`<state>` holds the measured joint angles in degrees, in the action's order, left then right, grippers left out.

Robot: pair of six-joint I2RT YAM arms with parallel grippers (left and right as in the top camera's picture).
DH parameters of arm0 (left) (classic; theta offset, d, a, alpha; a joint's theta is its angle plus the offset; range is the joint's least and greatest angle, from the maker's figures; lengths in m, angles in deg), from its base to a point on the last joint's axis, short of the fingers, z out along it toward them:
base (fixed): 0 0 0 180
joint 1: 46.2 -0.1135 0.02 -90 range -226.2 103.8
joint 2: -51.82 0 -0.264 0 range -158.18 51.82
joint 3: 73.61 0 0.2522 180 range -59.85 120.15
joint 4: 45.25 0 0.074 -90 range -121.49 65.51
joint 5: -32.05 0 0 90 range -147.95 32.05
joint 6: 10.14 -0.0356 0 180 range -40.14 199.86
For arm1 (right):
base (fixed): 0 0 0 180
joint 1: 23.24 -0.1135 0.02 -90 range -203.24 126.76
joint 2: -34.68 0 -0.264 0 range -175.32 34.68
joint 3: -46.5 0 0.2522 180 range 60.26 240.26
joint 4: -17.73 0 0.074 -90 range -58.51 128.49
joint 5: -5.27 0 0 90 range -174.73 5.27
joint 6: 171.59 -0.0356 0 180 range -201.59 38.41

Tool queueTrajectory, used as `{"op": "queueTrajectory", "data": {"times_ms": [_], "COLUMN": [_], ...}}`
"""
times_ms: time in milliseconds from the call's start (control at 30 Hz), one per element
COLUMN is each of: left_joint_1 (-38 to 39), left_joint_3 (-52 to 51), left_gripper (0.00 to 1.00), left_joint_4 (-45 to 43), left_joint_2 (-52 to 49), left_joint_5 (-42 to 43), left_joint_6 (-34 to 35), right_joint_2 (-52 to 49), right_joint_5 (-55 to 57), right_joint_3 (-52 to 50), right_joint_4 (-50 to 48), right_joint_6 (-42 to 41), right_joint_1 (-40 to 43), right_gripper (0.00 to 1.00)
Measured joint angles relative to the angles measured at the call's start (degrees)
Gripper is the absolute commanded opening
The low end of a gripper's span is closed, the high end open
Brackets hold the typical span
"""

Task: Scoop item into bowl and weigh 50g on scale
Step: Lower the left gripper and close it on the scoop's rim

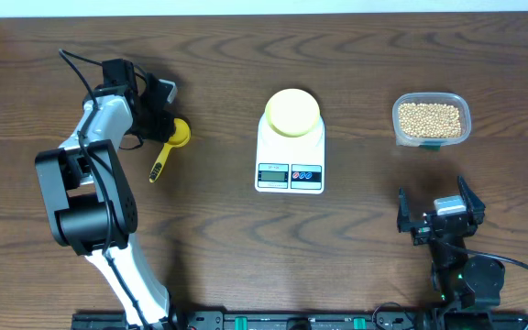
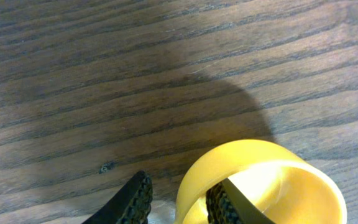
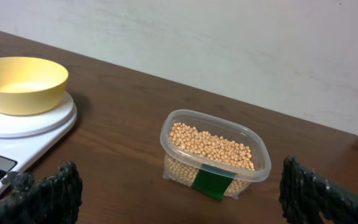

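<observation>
The pale-yellow bowl (image 1: 292,112) sits empty on the white scale (image 1: 290,174) at the table's middle; both also show in the right wrist view, the bowl (image 3: 22,84) on the scale (image 3: 33,124). The beige beans (image 1: 431,117) fill a clear tub at the right, seen in the right wrist view (image 3: 211,145). My left gripper (image 1: 161,117) is at the cup of a yellow measuring spoon (image 1: 170,137). Its jaws (image 2: 179,190) straddle the cup's rim (image 2: 253,155), one finger inside, with a gap on the outer side. My right gripper (image 1: 440,218) is wide open and empty, near the table's front (image 3: 182,199).
The spoon's handle (image 1: 159,165) points toward the front left. The clear tub (image 3: 257,163) has a green label on its near side. A pale wall (image 3: 229,37) stands behind the table's far edge.
</observation>
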<state>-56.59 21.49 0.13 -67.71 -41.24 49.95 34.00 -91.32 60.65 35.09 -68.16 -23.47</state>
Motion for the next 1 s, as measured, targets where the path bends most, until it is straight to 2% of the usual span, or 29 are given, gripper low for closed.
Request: {"op": "queueTrajectory", "data": {"times_ms": [433,567,600,867,1000], "left_joint_1": [0.42,0.42,0.42,0.44,0.42], "left_joint_3": [-0.37,-0.44,-0.44,-0.48,-0.48], "left_gripper": [0.30,0.10,0.08,0.08,0.08], "left_joint_4": [0.00,-0.04,-0.09,-0.94,-3.17], "left_joint_2": [0.00,0.00,0.00,0.00,0.00], "left_joint_5": [1.22,1.25,1.29,1.42,1.42], "left_joint_6": [0.04,0.02,0.07,0.28,4.22], "right_joint_2": [0.00,0.00,0.00,0.00,0.00], "right_joint_5": [0.00,0.00,0.00,0.00,0.00], "right_joint_3": [0.00,0.00,0.00,0.00,0.00], "right_joint_4": [0.00,0.00,0.00,0.00,0.00], "right_joint_6": [0.00,0.00,0.00,0.00,0.00], "right_joint_1": [0.00,0.00,0.00,0.00,0.00], "right_gripper": [0.99,0.99,0.99,0.99,0.99]}}
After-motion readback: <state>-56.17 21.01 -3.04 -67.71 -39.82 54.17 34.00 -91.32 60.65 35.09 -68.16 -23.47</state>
